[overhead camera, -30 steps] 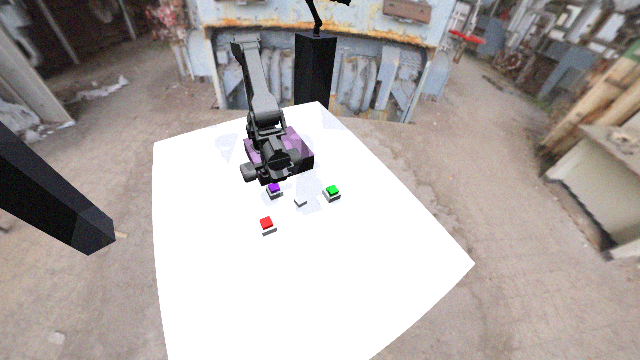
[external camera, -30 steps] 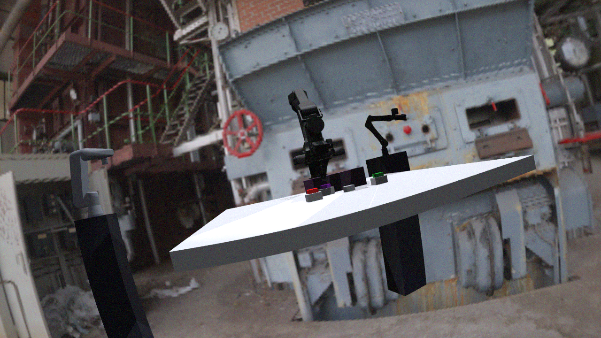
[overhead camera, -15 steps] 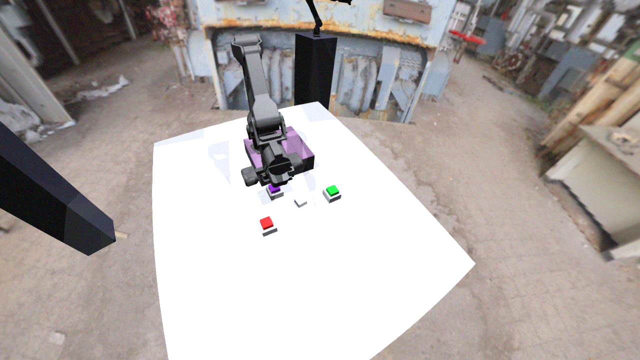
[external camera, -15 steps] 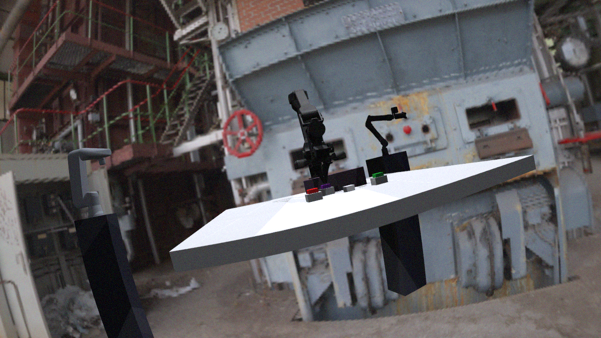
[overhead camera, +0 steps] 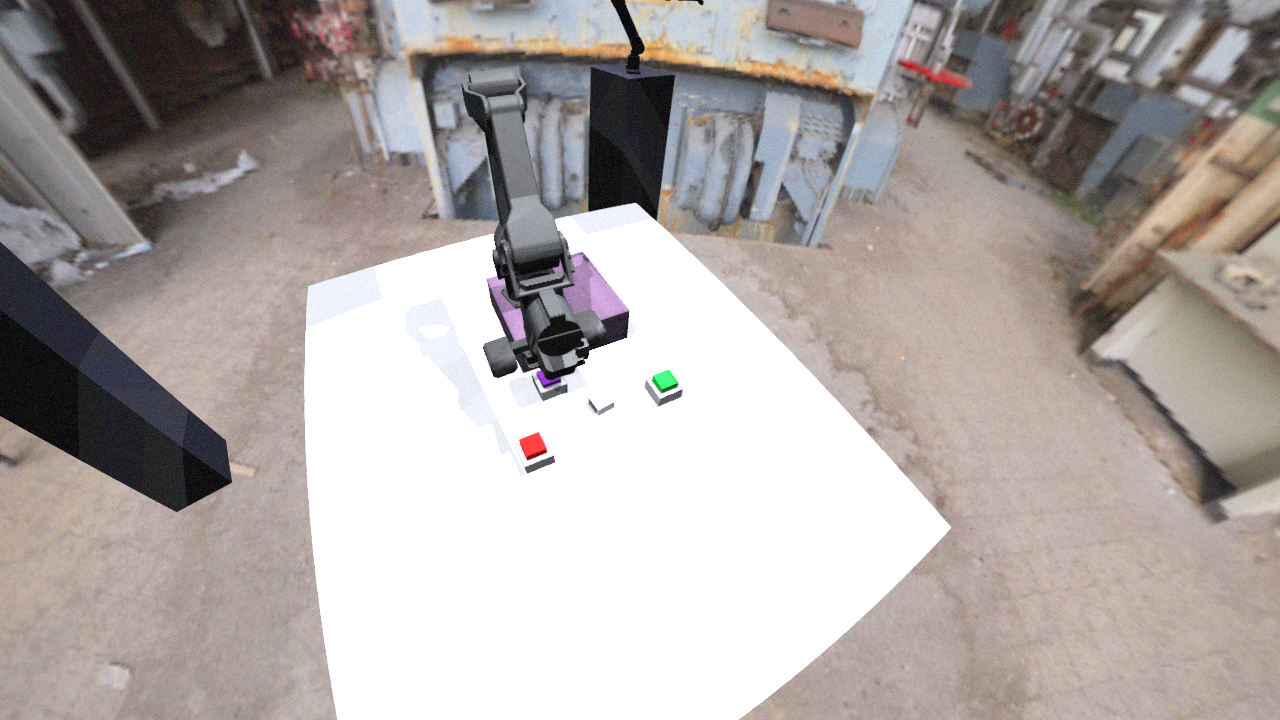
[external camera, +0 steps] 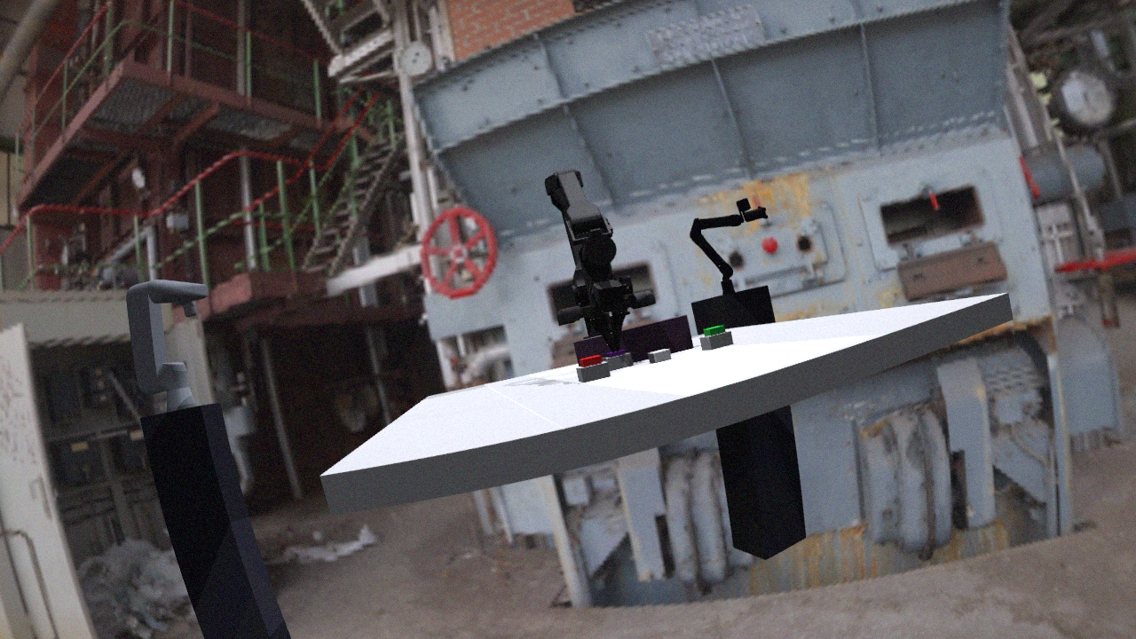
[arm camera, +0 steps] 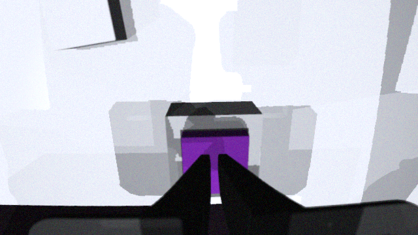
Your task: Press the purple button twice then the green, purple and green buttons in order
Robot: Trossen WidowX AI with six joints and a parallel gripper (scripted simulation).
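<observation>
My gripper (overhead camera: 562, 368) (external camera: 613, 346) (arm camera: 213, 162) is shut and empty, pointing down at the purple button (overhead camera: 546, 380) (external camera: 618, 353) (arm camera: 194, 147). In the wrist view the fingertips overlap the purple cap, near its middle from side to side. In the exterior view they reach down to the cap, which looks thin and low. Whether it is fully bottomed out I cannot tell. The green button (overhead camera: 665, 380) (external camera: 714, 330) stands to the right in the top and exterior views, its cap raised and nothing on it.
A red button (overhead camera: 533, 445) (external camera: 590, 360) stands in front of the purple one. A small white block (overhead camera: 600, 404) (external camera: 658, 355) (arm camera: 81, 21) lies between the purple and green buttons. A purple box (overhead camera: 610, 302) (external camera: 676, 334) stands behind and beneath the arm.
</observation>
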